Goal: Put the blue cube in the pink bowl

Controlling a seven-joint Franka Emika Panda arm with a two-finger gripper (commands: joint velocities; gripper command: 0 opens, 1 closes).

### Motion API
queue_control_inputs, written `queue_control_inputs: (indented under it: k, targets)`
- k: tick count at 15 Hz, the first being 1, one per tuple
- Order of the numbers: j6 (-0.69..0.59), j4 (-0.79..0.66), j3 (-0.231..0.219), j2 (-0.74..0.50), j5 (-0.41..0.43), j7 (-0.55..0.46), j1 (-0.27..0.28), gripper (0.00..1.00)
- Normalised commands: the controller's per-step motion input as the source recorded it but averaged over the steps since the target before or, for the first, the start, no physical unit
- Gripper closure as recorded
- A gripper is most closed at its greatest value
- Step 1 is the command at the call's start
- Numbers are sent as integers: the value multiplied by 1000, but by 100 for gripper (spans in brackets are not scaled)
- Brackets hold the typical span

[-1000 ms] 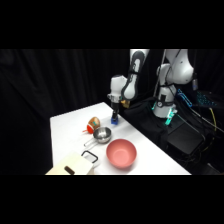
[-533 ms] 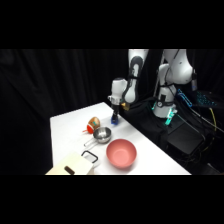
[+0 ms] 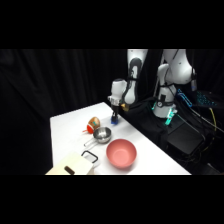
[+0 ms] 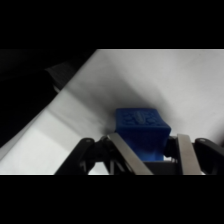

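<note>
Wrist view: blue cube (image 4: 142,132) is being gripped between gripper (image 4: 146,155) fingers near the table's (image 3: 70,130) far edge, well apart from pink bowl (image 3: 121,153); grip is possibly shallow, slipping risked.

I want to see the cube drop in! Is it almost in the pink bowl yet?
Not yet. The gripper has reached the cube at the table's far edge, a finger on each side. Whether it is squeezed or lifted is unclear. Still left: carrying it to the empty bowl and dropping it in.
</note>
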Motion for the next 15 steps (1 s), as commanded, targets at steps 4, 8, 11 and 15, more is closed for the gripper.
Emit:
queue_control_inputs:
  k: [4, 8, 11, 15]
  targets:
    - [-293, -35, -234, -267, -264, -46, 99, 80]
    - [-497, -41, -500, -485, -470, 67, 357, 80]
    - [-538, 69, -398, -487, -602, 226, 296, 80]
    - [-568, 107, 98, -537, -544, 227, -127, 80]
